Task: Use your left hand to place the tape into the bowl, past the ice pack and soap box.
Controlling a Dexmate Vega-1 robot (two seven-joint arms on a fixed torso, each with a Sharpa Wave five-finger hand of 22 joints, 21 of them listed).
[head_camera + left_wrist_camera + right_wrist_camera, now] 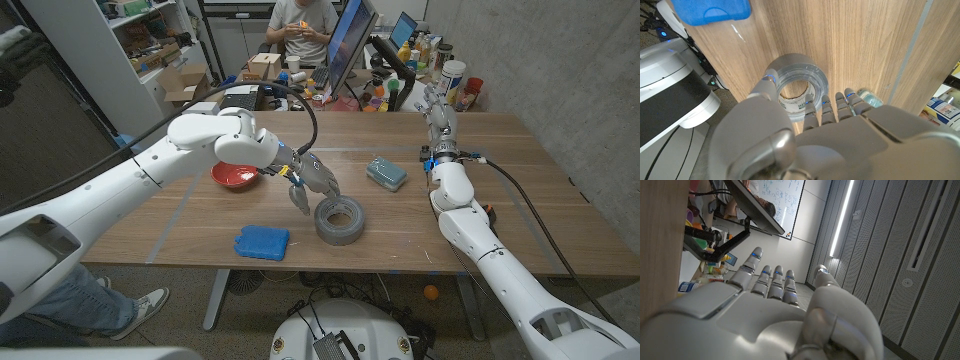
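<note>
here the left robot hand hovers just over the grey roll of duct tape lying flat on the wooden bench, fingers apart and holding nothing, set to close on the rim. the red round bowl waits behind the arm; the right robot hand stands idle, fingers apart, at the far edge.

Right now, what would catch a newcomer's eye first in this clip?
The left robot hand hangs over the grey tape near the table's middle, fingers open just above the roll and not gripping it. Behind the arm sits the red bowl; the blue ice pack lies near the front edge and the soap box to the right.
</note>
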